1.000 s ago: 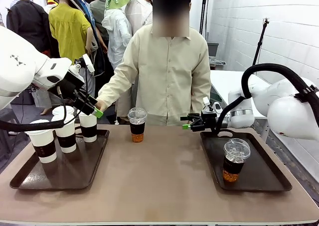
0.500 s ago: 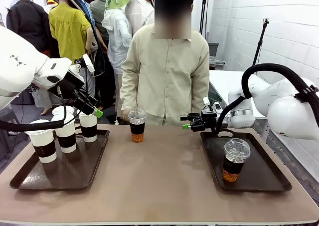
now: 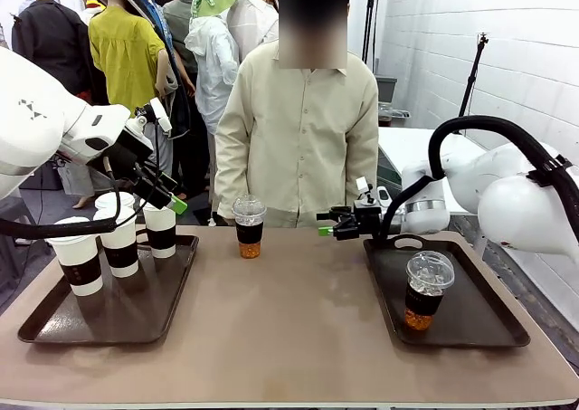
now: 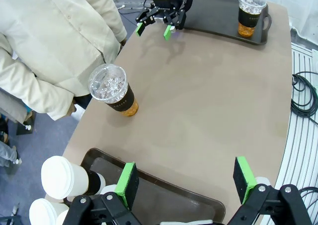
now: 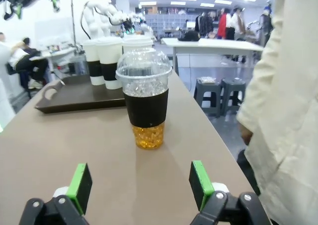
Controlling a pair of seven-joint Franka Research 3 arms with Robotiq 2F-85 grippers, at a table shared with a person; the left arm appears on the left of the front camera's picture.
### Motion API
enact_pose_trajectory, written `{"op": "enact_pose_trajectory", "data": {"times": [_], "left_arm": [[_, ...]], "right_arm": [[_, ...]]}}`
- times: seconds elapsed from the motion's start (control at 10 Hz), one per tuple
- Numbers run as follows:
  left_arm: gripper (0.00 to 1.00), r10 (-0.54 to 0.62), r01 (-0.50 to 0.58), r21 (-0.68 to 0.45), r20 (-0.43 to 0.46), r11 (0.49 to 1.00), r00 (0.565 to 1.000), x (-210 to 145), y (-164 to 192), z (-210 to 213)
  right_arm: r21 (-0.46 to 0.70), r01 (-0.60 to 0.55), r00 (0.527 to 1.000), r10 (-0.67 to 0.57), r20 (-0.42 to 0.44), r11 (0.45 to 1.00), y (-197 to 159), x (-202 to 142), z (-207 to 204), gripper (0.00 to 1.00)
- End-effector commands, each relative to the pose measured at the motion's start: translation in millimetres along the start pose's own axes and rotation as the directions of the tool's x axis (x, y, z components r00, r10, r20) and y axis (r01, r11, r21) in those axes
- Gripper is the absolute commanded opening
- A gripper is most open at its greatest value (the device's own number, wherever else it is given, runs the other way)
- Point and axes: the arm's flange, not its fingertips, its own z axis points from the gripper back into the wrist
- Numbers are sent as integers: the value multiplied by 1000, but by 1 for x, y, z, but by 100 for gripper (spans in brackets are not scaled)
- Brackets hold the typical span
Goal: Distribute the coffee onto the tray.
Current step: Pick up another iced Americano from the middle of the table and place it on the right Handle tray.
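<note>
The left wrist view's bottom edge crops the paper cups (image 4: 42,212) and tray (image 4: 159,197).

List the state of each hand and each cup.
Left hand: open, empty.
Right hand: open, empty.
Far iced coffee: upright, lidded, on table.
Near iced coffee: upright, lidded, on right tray.
Paper cups: upright, lidded, on left tray.

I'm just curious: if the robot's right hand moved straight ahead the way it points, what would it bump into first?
Most likely the iced coffee cup standing on the bare table: the right hand, open, points straight at it, with nothing in between.
</note>
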Motion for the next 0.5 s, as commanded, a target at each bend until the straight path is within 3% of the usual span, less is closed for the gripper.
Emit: {"op": "enact_pose_trajectory", "data": {"times": [0.0,0.4], "left_arm": [[100,-12,12,-15,18,1000,1000,-3,3,0],[100,-12,12,-15,18,1000,1000,-3,3,0]], "right_arm": [[-22,16,1000,-16,19,1000,-6,-1,-20,100],[-24,25,999,-24,26,999,-17,0,-59,100]]}}
